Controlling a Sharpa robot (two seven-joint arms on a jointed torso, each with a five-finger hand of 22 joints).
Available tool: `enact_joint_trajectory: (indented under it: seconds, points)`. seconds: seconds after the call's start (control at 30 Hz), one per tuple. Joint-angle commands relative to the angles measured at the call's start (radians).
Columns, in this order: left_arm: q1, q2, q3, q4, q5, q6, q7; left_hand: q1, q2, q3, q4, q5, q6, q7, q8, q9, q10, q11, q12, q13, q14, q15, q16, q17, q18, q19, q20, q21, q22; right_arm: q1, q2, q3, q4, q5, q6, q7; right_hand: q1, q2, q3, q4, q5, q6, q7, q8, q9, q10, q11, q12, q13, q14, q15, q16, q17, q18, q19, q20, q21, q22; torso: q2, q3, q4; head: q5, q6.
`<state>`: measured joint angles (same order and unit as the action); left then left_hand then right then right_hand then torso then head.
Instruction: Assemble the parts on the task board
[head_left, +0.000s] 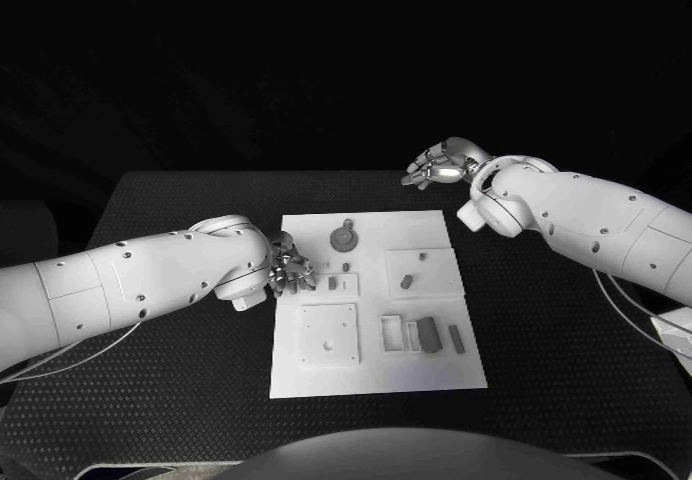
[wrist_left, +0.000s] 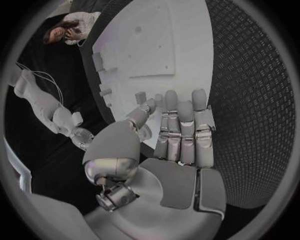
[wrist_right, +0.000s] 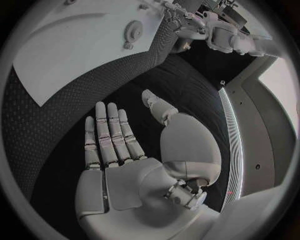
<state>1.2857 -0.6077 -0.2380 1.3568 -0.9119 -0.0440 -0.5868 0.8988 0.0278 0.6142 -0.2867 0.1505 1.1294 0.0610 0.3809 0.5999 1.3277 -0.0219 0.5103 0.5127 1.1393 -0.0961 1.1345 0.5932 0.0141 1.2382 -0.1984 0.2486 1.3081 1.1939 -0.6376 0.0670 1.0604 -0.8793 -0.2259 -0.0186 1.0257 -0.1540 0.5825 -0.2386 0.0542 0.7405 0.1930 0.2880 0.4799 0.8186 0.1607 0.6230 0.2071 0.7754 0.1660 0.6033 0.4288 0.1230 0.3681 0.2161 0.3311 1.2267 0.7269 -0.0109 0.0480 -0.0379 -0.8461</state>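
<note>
The white task board (head_left: 433, 235) lies in the middle of the black table. On it are a round grey part with a tab (head_left: 343, 237), a small part (head_left: 408, 281), two tiny parts (head_left: 333, 283) and long parts (head_left: 428, 334) beside a small frame (head_left: 391, 333). My left hand (head_left: 289, 268) hovers at the board's left edge, fingers curled nearly shut; the board (wrist_left: 169, 35) lies beyond its fingertips. My right hand (head_left: 443, 163) is raised beyond the board's far right corner, flat and empty (wrist_right: 119, 145), well away from the board (wrist_right: 75, 50) and the round part (wrist_right: 132, 31).
A square white plate (head_left: 329, 333) is set into the board's near left. Black textured table (head_left: 562, 330) surrounds the board on all sides. Cables (head_left: 642, 320) hang under my right arm at the right edge.
</note>
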Motion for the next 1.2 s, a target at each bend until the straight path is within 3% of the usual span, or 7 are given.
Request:
enact_joint_trajectory:
  seconds: [0.03, 0.2, 0.37, 0.83, 0.9, 1.07, 1.2]
  points:
    - [-0.003, 0.002, -0.002, -0.005, 0.005, 0.025, -0.005, 0.022, 0.01, 0.005, -0.001, 0.005, 0.023, -0.019, 0.009, 0.049, 0.014, -0.021, 0.007, 0.002, 0.002, -0.008, 0.006, 0.001, -0.01, -0.001, -0.003, 0.004, 0.027, -0.001, 0.0, 0.0, 0.001, -0.002, 0.009, 0.01, 0.004, 0.001, -0.003, 0.004, -0.004, -0.006, 0.029, 0.004, -0.001, 0.009, 0.0, -0.004, -0.002, -0.008, 0.002, -0.004, 0.001, -0.013, -0.001, 0.0, -0.006, 0.002, 0.0, 0.0003, 0.0003, -0.001, 0.0]
    - [-0.003, 0.015, -0.002, -0.012, 0.004, 0.027, -0.006, 0.021, 0.012, 0.004, 0.0, 0.009, 0.023, -0.019, 0.011, 0.051, 0.014, -0.021, 0.009, 0.003, 0.002, -0.008, 0.009, 0.001, -0.01, -0.001, -0.003, 0.008, 0.027, -0.001, 0.0, 0.0, 0.002, -0.002, 0.009, 0.01, 0.004, 0.001, -0.003, 0.004, -0.004, -0.006, 0.029, 0.004, -0.001, 0.009, 0.0, -0.004, -0.002, -0.008, 0.002, -0.004, 0.001, -0.013, -0.001, 0.0, -0.007, 0.002, 0.0, 0.0006, 0.0002, 0.0, -0.001]
    - [-0.002, 0.027, -0.002, -0.015, -0.004, 0.032, -0.006, 0.002, 0.007, -0.007, -0.004, 0.13, 0.033, -0.028, 0.029, 0.071, 0.021, -0.029, 0.036, 0.018, 0.008, -0.014, 0.037, 0.006, -0.008, -0.001, -0.009, 0.043, 0.027, -0.001, 0.001, 0.0, 0.002, -0.002, 0.008, 0.011, 0.004, 0.001, -0.003, 0.004, -0.004, -0.006, 0.028, 0.004, -0.001, 0.009, 0.0, -0.004, -0.002, -0.008, 0.002, -0.004, 0.001, -0.013, -0.001, 0.0, -0.007, 0.002, -0.001, 0.001, -0.0003, 0.001, -0.002]
    - [-0.002, 0.046, -0.002, -0.014, -0.037, 0.057, -0.006, -0.004, 0.004, -0.006, -0.004, 0.171, 0.035, -0.033, 0.044, 0.084, 0.02, -0.034, 0.058, 0.029, 0.01, -0.02, 0.058, 0.006, -0.007, -0.004, -0.014, 0.076, 0.027, -0.001, 0.0, 0.0, 0.003, -0.002, 0.009, 0.011, 0.004, 0.001, -0.003, 0.004, -0.004, -0.006, 0.028, 0.004, -0.001, 0.009, 0.0, -0.004, -0.003, -0.008, 0.002, -0.004, 0.001, -0.013, -0.001, 0.0, -0.007, 0.003, 0.0, 0.0009, -0.0001, 0.0, -0.003]
    - [-0.002, 0.046, -0.002, -0.014, -0.036, 0.055, -0.005, -0.008, 0.001, -0.006, -0.004, 0.194, 0.038, -0.035, 0.049, 0.087, 0.023, -0.036, 0.063, 0.031, 0.013, -0.022, 0.063, 0.006, -0.006, -0.002, -0.016, 0.084, 0.027, -0.001, 0.0, 0.0, 0.003, -0.002, 0.009, 0.011, 0.004, 0.001, -0.003, 0.004, -0.004, -0.006, 0.028, 0.004, -0.001, 0.009, 0.0, -0.004, -0.003, -0.008, 0.002, -0.004, 0.001, -0.013, -0.001, 0.0, -0.007, 0.003, 0.0, 0.0009, -0.0001, 0.0, -0.003]
    - [-0.002, 0.047, -0.002, -0.014, -0.028, 0.049, -0.005, -0.016, -0.002, -0.006, 0.0, 0.164, 0.024, -0.029, 0.045, 0.087, 0.014, -0.035, 0.067, 0.031, 0.007, -0.023, 0.065, -0.001, -0.007, -0.01, -0.017, 0.095, 0.025, -0.001, 0.0, 0.0, 0.003, -0.002, 0.008, 0.011, 0.004, 0.001, -0.003, 0.004, -0.004, -0.006, 0.028, 0.004, -0.001, 0.009, 0.0, -0.004, -0.003, -0.008, 0.002, -0.004, 0.001, -0.013, -0.001, 0.0, -0.007, 0.003, 0.0, 0.0, 0.0001, -0.001, -0.004]
    - [-0.002, 0.047, -0.002, -0.013, -0.017, 0.049, -0.004, -0.035, -0.025, -0.007, 0.019, 0.03, 0.005, -0.02, 0.033, 0.077, 0.002, -0.032, 0.077, 0.029, 0.0, -0.023, 0.07, -0.012, -0.007, -0.021, -0.017, 0.107, 0.023, -0.001, 0.0, 0.0, 0.002, -0.002, 0.008, 0.01, 0.004, 0.001, -0.003, 0.004, -0.004, -0.006, 0.028, 0.004, -0.001, 0.009, 0.0, -0.004, -0.003, -0.008, 0.002, -0.004, 0.001, -0.013, -0.001, 0.0, -0.007, 0.003, 0.0, 0.0001, 0.0, -0.002, -0.005]
